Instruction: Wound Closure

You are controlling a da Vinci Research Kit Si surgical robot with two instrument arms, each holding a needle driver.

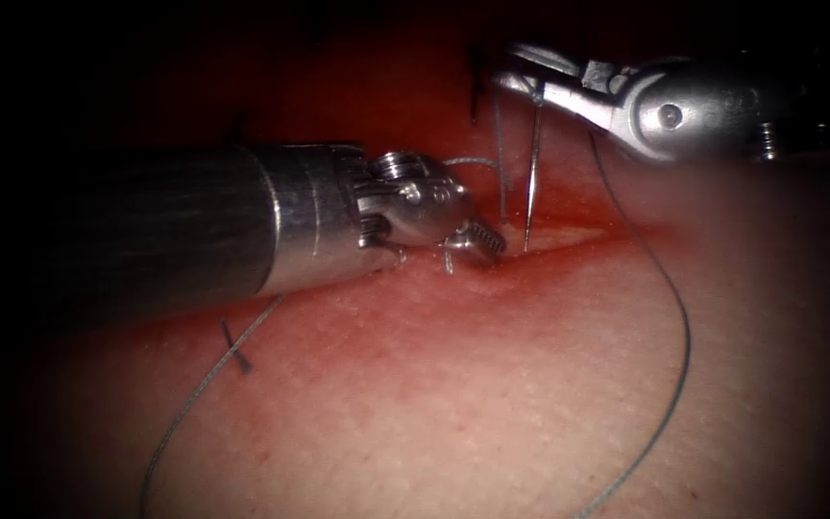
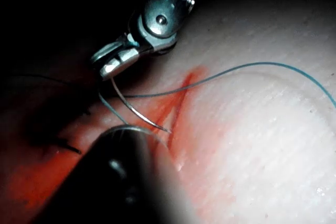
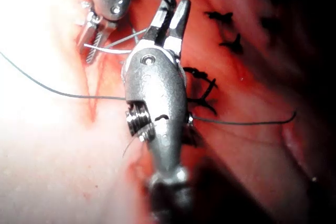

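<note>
1. The right tool [image 1: 523, 82] clamps the needle [image 1: 532, 183] near its thread end, jaws closed on it. The needle hangs toward 6 o'clock, its tip at the cut [image 1: 569, 235], seemingly just touching the tissue [image 1: 492, 384] rather than buried; that is hard to judge here.
2. The left tool [image 1: 477, 245], jaws parted a little, presses at the cut's left lip, at 9 o'clock from the tip, likely to steady the edge. I cannot tell whether it pinches tissue.
3. The thread [image 1: 679, 327] loops wide on the cut's right side, slack and away from the jaws.
4. Dark knots [image 3: 223, 19] mark finished stitches.
5. No readable writing except a mark like a 5 or S on the left tool.
</note>
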